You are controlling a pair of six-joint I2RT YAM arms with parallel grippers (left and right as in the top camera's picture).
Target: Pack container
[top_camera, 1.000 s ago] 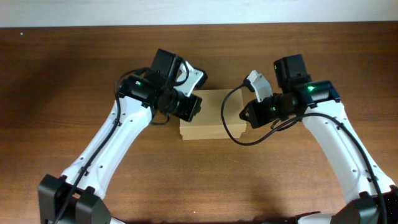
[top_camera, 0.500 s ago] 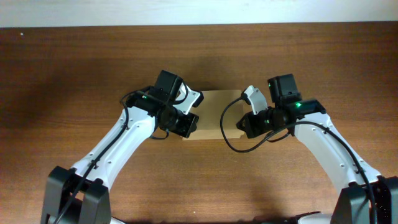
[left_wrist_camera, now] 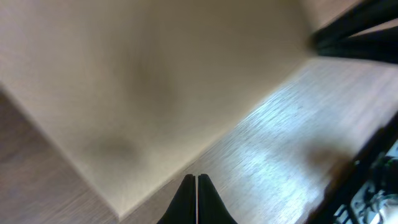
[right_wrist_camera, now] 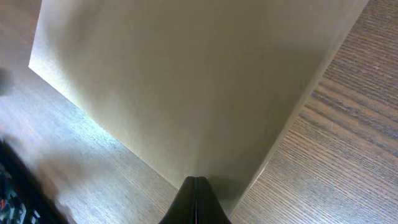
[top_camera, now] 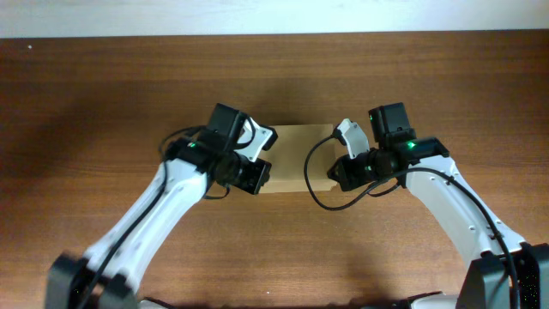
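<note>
Closing step: we judge the container shut, packing nearly done.
left gripper: clenched, empty, at its left edge.
Container place: middle of the table.
right gripper: clenched, empty, over its right end.
Next: we would draw both arms back and open the grippers.

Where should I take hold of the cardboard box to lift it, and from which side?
The container lies flat with its lid shut, so no open rim shows. Probably best: its two short ends, left gripper coming from the left, right gripper from the right; both sit shut at those ends.
</note>
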